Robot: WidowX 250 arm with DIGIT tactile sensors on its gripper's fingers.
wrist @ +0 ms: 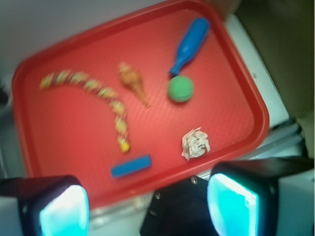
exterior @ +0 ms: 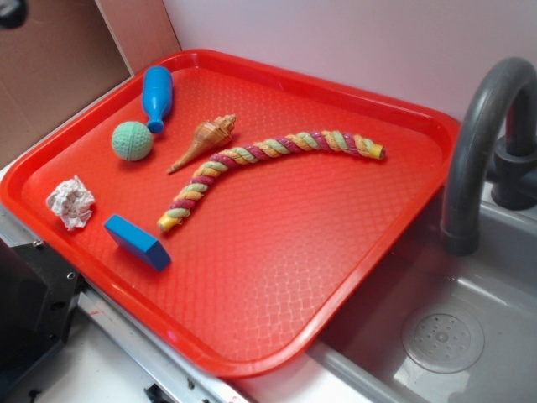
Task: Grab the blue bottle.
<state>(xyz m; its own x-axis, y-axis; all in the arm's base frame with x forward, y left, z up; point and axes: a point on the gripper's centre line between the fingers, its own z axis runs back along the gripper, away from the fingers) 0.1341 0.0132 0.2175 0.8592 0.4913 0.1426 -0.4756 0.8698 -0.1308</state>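
The blue bottle [exterior: 156,95] [wrist: 191,43] lies on its side in the far left corner of the red tray [exterior: 252,285] [wrist: 64,132], its narrow neck pointing at a green ball [exterior: 132,140] [wrist: 180,88]. In the wrist view my gripper [wrist: 147,206] hangs high over the tray's near edge, well short of the bottle. Its two cyan-padded fingers [wrist: 64,209] stand wide apart with nothing between them. In the exterior view only a dark corner of the arm [exterior: 10,10] shows at the top left.
Also on the tray are a brown shell-shaped cone [exterior: 201,141], a long braided rope [exterior: 268,159], a crumpled paper ball [exterior: 71,201] and a flat blue block [exterior: 137,242]. A grey sink [exterior: 470,336] with a curved faucet [exterior: 478,143] lies to the right.
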